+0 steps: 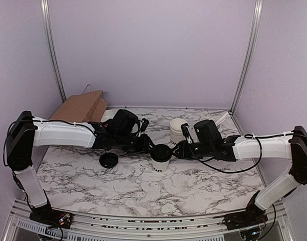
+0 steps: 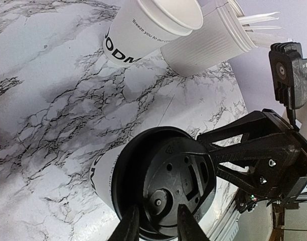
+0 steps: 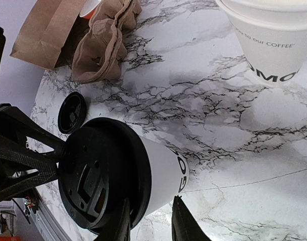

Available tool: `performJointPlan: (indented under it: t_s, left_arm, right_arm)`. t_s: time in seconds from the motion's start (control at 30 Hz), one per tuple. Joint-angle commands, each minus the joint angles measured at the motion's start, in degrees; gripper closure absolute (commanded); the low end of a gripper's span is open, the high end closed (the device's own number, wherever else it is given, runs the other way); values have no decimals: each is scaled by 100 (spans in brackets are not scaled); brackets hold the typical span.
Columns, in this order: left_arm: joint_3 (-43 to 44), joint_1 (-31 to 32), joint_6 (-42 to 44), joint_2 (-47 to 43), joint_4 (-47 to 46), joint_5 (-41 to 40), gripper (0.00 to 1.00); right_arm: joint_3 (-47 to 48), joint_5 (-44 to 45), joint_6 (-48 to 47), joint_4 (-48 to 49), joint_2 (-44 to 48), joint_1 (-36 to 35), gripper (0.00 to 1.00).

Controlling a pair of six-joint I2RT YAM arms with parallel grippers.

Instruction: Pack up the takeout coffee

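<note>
Near the middle of the marble worktop (image 1: 118,186), just beyond where the two arms reach in from the near edge, stands the small white paper cup (image 3: 163,173), upright, black lettering low on its side, with the round black lid (image 2: 166,186) sitting on its mouth; the left gripper (image 2: 157,226) comes at it from the left and the right gripper (image 3: 152,221) from the right, so the two face each other across the lid; the left gripper's fingers (image 2: 127,228) stand a narrow way apart with their tips at the near rim of the lid, and whether they pinch that rim or only rest against it I cannot tell; the right gripper's fingers (image 3: 186,226) are likewise parted a little, one lying over the lid's rim and the other beside the cup's wall lower down, and whether they have a true hold I cannot tell either; to the left of the cup, near but not touching it, a second black lid (image 1: 109,160) lies flat on the worktop; farther back on the right is a stack of white cups (image 3: 274,45) bearing the same lettering, and just beside it a taller ribbed white tub (image 2: 208,45) with white utensils (image 2: 259,22) sticking out; at the far left, against the wall, a brown paper bag (image 1: 81,106) sits with a brown pulp cup carrier (image 3: 106,45) just beside it.
</note>
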State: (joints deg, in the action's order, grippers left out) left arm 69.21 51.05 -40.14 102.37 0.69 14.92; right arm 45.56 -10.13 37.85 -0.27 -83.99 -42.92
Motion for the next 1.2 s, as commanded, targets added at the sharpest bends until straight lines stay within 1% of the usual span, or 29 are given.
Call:
performJointPlan:
  t_s: [0.0, 0.33, 0.73, 1.17]
  left_arm:
    - [-260, 72, -46, 297, 140, 20, 73]
    - [-433, 72, -90, 245, 19, -6, 73]
    - [-383, 72, -31, 174, 28, 33, 73]
    - [14, 72, 167, -173, 230, 125, 70]
  right_arm:
    - [-358, 90, 84, -512, -180, -143, 72]
    - [-219, 283, 127, -605, -262, -313, 72]
    - [120, 415, 101, -831, -147, -340, 72]
    - [418, 553, 44, -1068, -149, -340, 72]
